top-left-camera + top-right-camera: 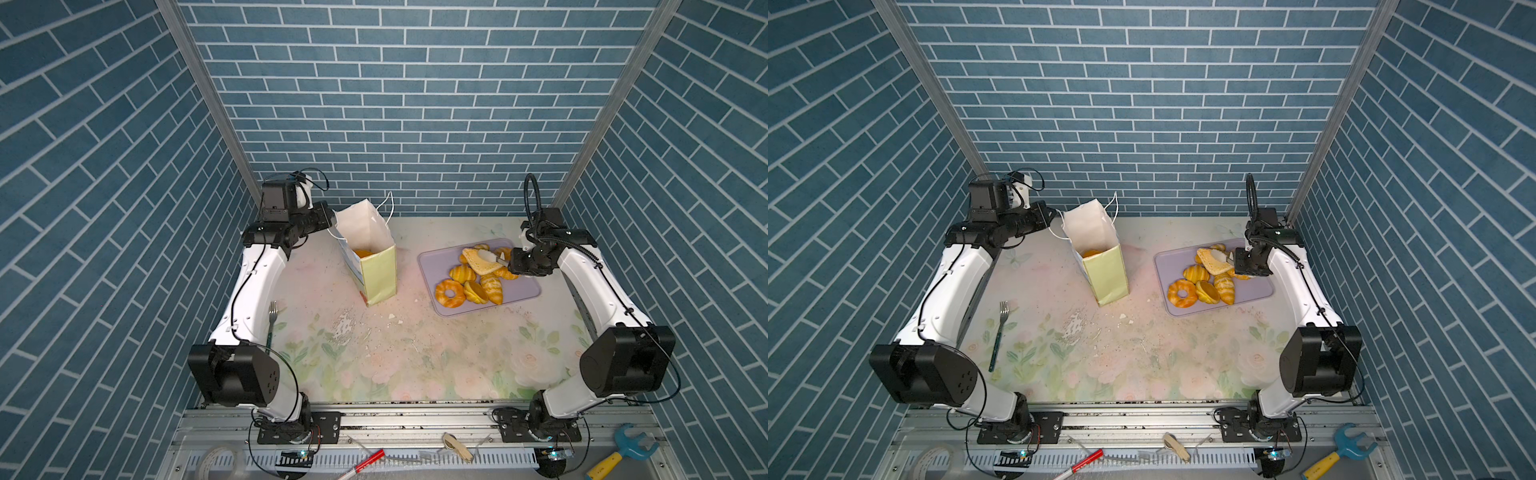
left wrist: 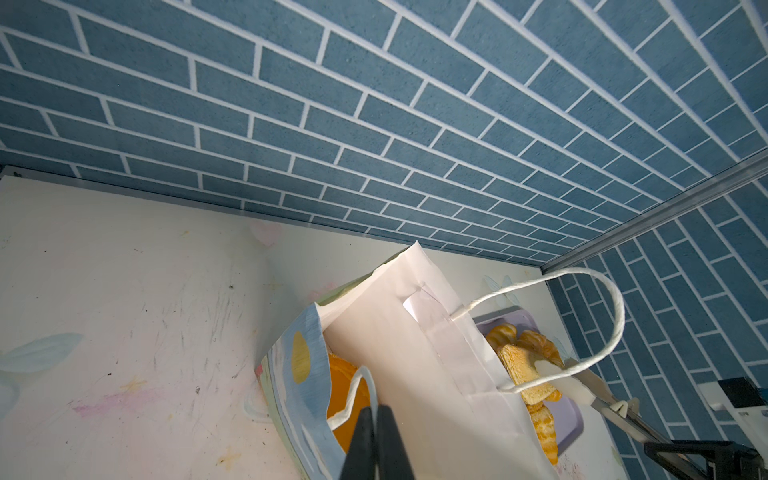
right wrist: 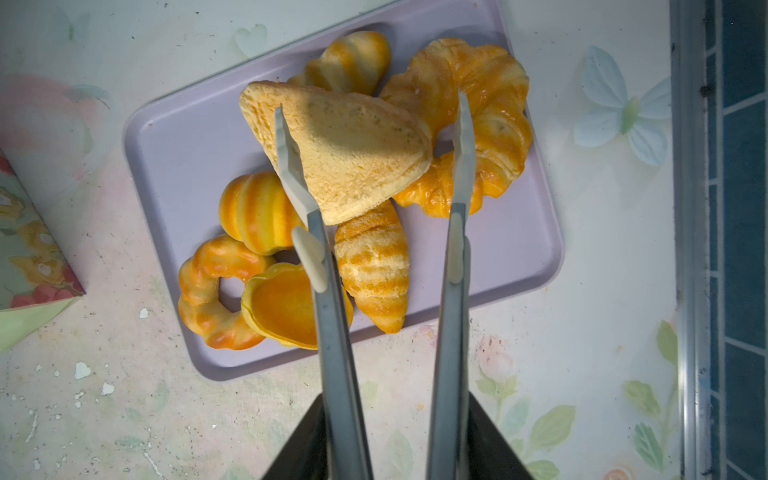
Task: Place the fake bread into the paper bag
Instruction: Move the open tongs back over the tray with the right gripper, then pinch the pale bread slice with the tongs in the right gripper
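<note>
The paper bag (image 1: 376, 270) (image 1: 1106, 270) (image 2: 415, 353) stands open at the back middle, with an orange bun (image 1: 362, 252) (image 2: 340, 386) inside. My left gripper (image 1: 330, 220) (image 2: 376, 409) is shut on its near cord handle (image 2: 353, 395). Several pieces of fake bread lie on the lavender tray (image 1: 528, 291) (image 3: 187, 145): a ring doughnut (image 1: 450, 293) (image 3: 208, 291), croissants (image 3: 374, 266) and a striped bun (image 3: 257, 212). On top lies a tan triangular slice (image 1: 478, 259) (image 3: 353, 158). My right gripper (image 1: 517, 262) (image 3: 397, 415) grips grey tongs (image 3: 332, 332), whose blades straddle the slice: one touches it, a gap shows at the other.
A fork (image 1: 272, 316) (image 1: 1000, 332) lies beside the left arm. White flecks (image 1: 345, 328) dot the flowered tabletop in front of the bag. The bag's far handle (image 2: 615, 316) loops up near the back wall. A toy wrench (image 1: 623, 453) lies on the front rail.
</note>
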